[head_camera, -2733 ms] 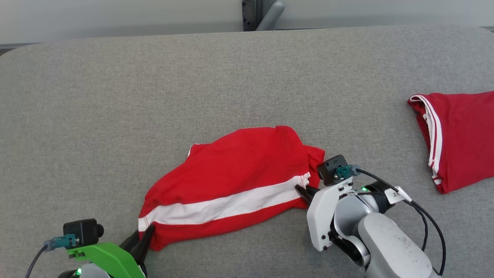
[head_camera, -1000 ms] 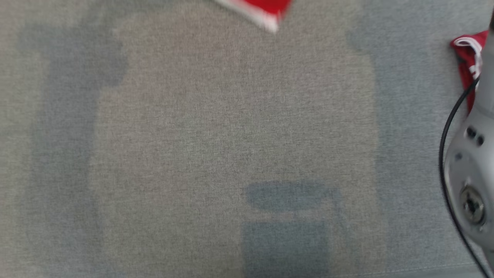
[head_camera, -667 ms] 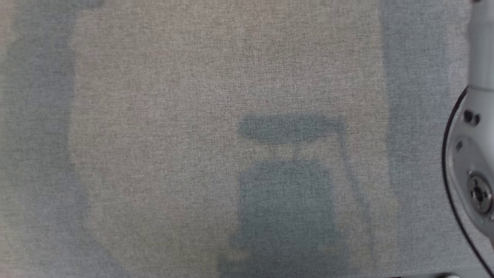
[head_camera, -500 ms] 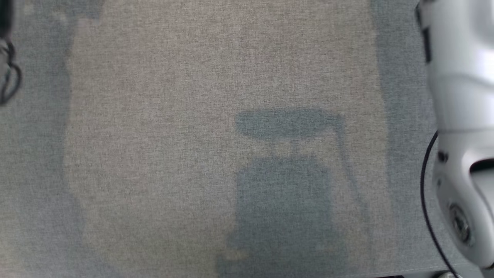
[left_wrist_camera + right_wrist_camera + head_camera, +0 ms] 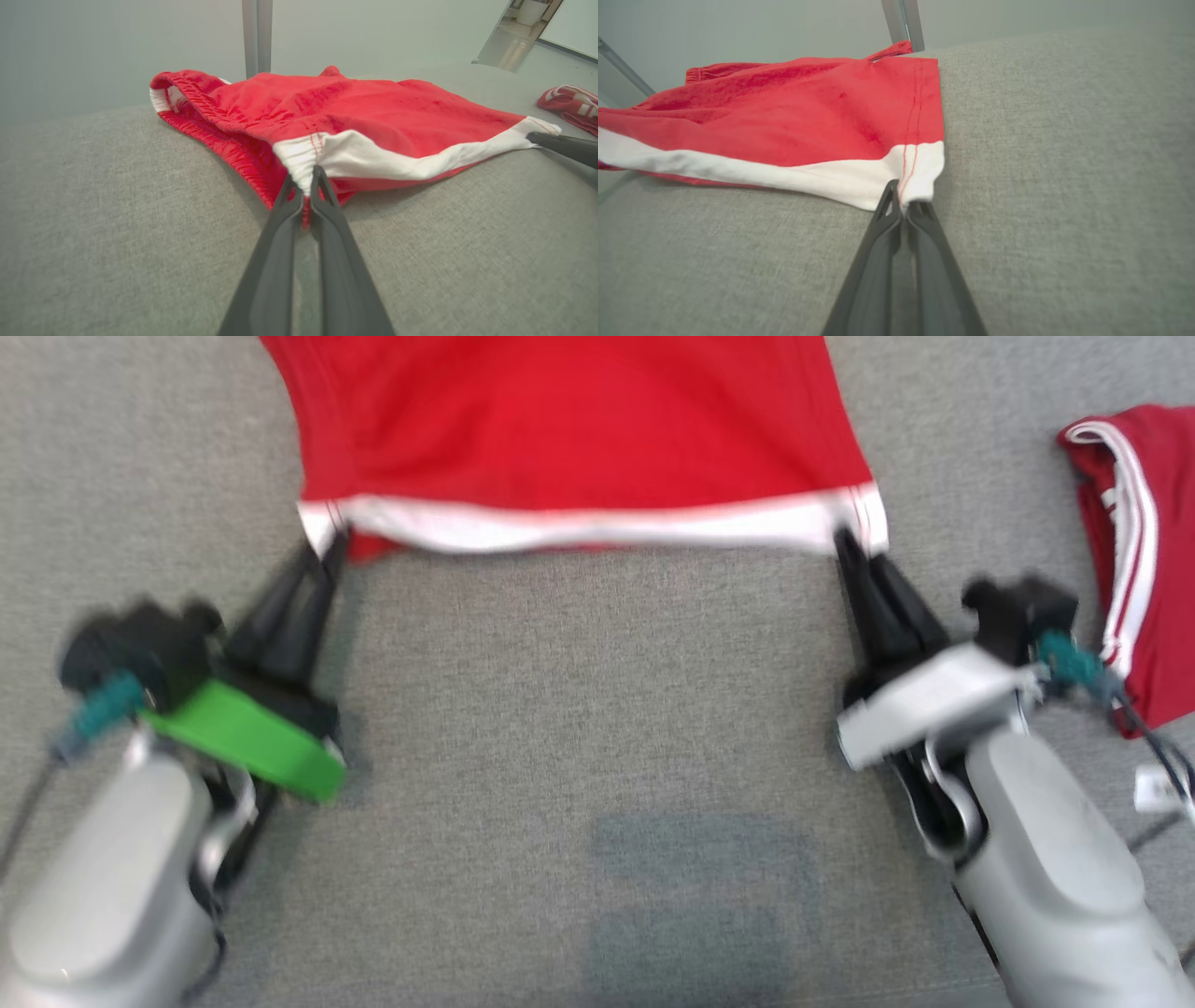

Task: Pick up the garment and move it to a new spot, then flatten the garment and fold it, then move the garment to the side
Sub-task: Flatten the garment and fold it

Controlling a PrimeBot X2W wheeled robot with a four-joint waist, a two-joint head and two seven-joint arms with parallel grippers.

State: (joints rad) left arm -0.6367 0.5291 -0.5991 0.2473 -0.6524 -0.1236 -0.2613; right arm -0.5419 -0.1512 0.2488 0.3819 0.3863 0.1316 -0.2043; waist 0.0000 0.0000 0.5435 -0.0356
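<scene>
**Red garment pulled wide between two clamped grippers**

Starting at the left, the left gripper (image 5: 325,553) is pinched tight on the white-banded hem corner of the garment (image 5: 579,439). The garment lies spread across the grey woven bench (image 5: 579,709). Moving right, the right gripper (image 5: 848,546) is clamped on the opposite hem corner. At the far right a second red garment (image 5: 1134,569) lies well apart. Behind the bench stand a pale wall (image 5: 117,46) and a grey upright post (image 5: 256,37).

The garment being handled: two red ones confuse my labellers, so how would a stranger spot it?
On the grey table, mid-far, lies the red garment with a broad white band along its near edge. The left gripper and right gripper pinch its white corners; the thin-striped garment at the right lies untouched.
</scene>
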